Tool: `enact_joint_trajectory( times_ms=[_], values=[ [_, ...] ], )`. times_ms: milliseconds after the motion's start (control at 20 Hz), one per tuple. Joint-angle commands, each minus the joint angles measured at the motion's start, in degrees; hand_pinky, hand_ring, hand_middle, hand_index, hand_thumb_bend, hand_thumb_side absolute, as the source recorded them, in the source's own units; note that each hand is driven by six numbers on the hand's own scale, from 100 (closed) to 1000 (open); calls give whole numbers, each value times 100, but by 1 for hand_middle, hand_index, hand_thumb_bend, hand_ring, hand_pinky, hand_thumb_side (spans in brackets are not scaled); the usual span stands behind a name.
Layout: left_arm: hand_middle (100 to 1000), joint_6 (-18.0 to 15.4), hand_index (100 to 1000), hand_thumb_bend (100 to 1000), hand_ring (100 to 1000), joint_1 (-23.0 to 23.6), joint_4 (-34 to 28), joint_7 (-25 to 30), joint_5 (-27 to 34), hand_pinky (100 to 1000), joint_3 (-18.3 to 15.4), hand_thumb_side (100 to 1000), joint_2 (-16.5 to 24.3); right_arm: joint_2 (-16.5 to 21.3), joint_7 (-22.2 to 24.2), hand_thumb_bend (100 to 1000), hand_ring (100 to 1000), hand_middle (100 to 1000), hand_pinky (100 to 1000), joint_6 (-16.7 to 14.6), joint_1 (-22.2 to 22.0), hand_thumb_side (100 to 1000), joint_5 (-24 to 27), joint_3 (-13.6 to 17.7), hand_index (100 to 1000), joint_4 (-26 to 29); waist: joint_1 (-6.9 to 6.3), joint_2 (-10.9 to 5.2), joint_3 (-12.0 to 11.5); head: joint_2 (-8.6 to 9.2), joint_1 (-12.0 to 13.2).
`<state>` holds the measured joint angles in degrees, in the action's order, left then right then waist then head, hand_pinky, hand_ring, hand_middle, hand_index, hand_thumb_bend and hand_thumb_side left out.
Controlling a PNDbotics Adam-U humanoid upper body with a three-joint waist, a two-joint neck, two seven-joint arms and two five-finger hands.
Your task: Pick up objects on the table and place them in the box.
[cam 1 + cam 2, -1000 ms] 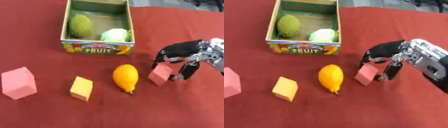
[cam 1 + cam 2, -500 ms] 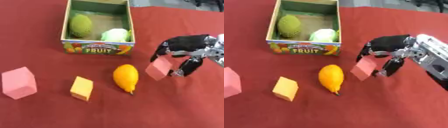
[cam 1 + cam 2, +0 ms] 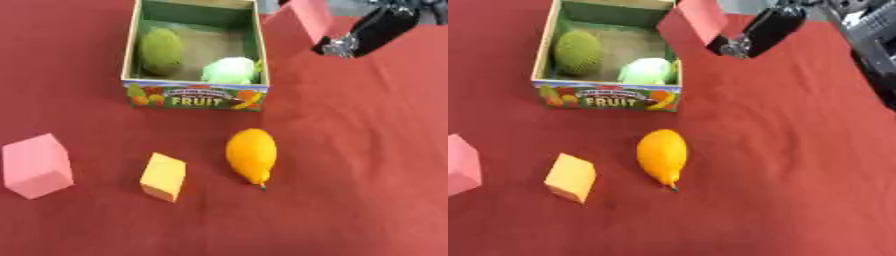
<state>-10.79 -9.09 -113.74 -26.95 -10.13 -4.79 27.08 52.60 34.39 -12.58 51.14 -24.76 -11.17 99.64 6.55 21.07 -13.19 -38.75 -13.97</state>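
My right hand reaches in from the upper right, shut on a small pink block that hangs in the air just beside the box's far right corner. The cardboard fruit box stands at the back with a bumpy green fruit and a pale green vegetable inside. On the red cloth in front lie a yellow lemon, a yellow-orange block and a large pink cube. The left hand does not show.
The red cloth covers the whole table. Open cloth lies to the right of the lemon and along the front edge.
My right hand has lifted the small pink block from the cloth beside the lemon and carried it up and back toward the box's right corner. The other objects stayed put.
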Motion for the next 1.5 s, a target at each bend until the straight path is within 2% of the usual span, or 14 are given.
enact_joint_trajectory(
  times_ms=[50,300,600,800,1050,1150,1250,1300,1400,1500],
  values=[
    [742,-5,969,342,794,-30,-85,39,23,755,18,747,125,-339,-69,100,712,559,809,98,515,100,-400,2,650,-597,54,-160,-29,16,-46],
    [743,-28,969,341,794,-112,-85,100,66,755,73,747,148,-1141,-286,100,720,575,812,58,1207,100,-1129,-154,665,-1820,66,-131,-172,50,-170],
    [743,-45,969,339,795,-218,-85,169,117,756,125,747,144,-1846,-647,100,735,598,815,-67,1578,100,-1909,-237,682,-2973,117,-58,-339,110,-318],
    [742,-44,969,336,791,-240,-85,193,139,756,136,748,134,-2054,-764,142,768,653,823,-203,1619,100,-2292,-274,741,-3378,139,-35,-387,117,-346],
    [743,-40,969,333,790,-252,-85,203,160,756,139,748,125,-2101,-719,179,824,731,849,-372,1582,100,-2442,-289,845,-3512,142,-42,-388,120,-343],
    [743,-37,970,333,790,-250,-85,208,166,756,140,748,123,-2094,-697,201,856,769,872,-415,1581,164,-2467,-280,889,-3503,133,-46,-381,122,-340],
    [743,-34,970,331,791,-248,-85,216,168,757,143,748,119,-2084,-690,272,888,806,901,-444,1588,393,-2508,-267,927,-3457,125,-48,-373,120,-342],
    [743,-32,970,332,791,-248,-85,218,170,757,145,747,118,-2078,-699,297,897,815,912,-450,1597,469,-2538,-258,937,-3425,121,-51,-369,118,-345],
    [743,-30,971,331,792,-246,-85,224,172,757,148,747,118,-2065,-730,313,903,817,922,-439,1608,499,-2615,-238,945,-3367,116,-56,-360,116,-344],
    [743,-26,971,330,792,-240,-85,229,175,757,151,747,117,-2058,-767,329,907,821,929,-416,1607,490,-2673,-227,948,-3327,113,-65,-352,110,-338]
  ],
)
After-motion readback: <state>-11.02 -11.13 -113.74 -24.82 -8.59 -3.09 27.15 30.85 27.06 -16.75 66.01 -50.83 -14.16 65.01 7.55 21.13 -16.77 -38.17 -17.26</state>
